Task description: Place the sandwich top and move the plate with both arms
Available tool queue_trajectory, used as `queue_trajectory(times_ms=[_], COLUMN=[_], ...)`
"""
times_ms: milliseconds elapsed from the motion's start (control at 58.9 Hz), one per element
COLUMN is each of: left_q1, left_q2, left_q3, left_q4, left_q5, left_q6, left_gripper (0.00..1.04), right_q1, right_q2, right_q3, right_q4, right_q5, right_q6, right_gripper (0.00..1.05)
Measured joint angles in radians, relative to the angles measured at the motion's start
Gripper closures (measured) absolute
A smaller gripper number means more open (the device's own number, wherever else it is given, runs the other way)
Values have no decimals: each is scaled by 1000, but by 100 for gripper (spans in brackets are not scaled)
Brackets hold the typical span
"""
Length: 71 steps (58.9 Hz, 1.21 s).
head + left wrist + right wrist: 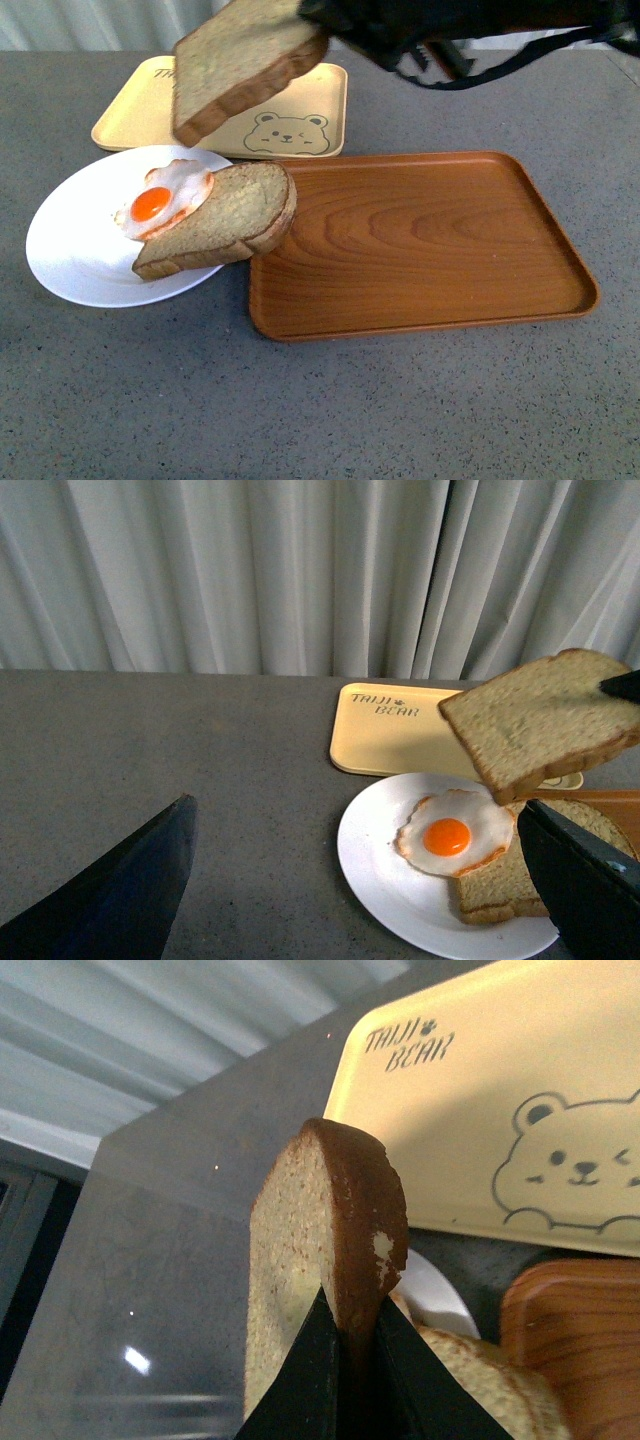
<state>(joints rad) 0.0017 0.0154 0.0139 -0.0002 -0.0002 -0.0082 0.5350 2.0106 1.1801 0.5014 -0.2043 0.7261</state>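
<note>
- Front view: the top slice (245, 65) hangs in the air, tilted with its pale face toward the camera. It sits above the gap between the yellow tray (300, 115) and the plate (70, 250) and touches neither.
- The right gripper (350, 1340) is closed on the top slice. In the right wrist view its two dark fingers pinch the slice by one edge, crust side and pale side. An edge hold like this probably leaves the broad face free to land flat.
- The tilt suggests the slice is being carried over rather than lowered; it would need levelling before release.
- The egg (160, 205) lies partly on the plate and partly over the left edge of the lower slice (225, 220). A top set squarely on that slice would cover only part of the egg.
- The lower slice reaches past the plate rim to the corner of the wood tray (420, 240). That overhang could snag or shift when the plate is moved.
- The left gripper (356, 805) is spread wide with nothing in it. It hovers back from the plate over bare table (100, 400), seemingly held clear until the two-arm plate move.
- By my reading, placing the top is under way and the plate move is not yet begun.
</note>
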Motion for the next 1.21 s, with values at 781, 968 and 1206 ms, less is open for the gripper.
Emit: queue_trajectory(times_ms=[781,968,1206], left_q1=[0,0,0], left_q2=[0,0,0], left_q3=[0,0,0], left_q4=[0,0,0], left_q5=[0,-1,0], left_q6=[0,0,0], left_gripper=[9,9,9], right_q1=[-32,-176,-294], right_q2=[-222,-526,-740], right_q3=[-286,-681,-930], right_q4=[58,505,498], right_q5=[197,552,444], right_q6=[-142,-582,-702], right_gripper=[23,56,100])
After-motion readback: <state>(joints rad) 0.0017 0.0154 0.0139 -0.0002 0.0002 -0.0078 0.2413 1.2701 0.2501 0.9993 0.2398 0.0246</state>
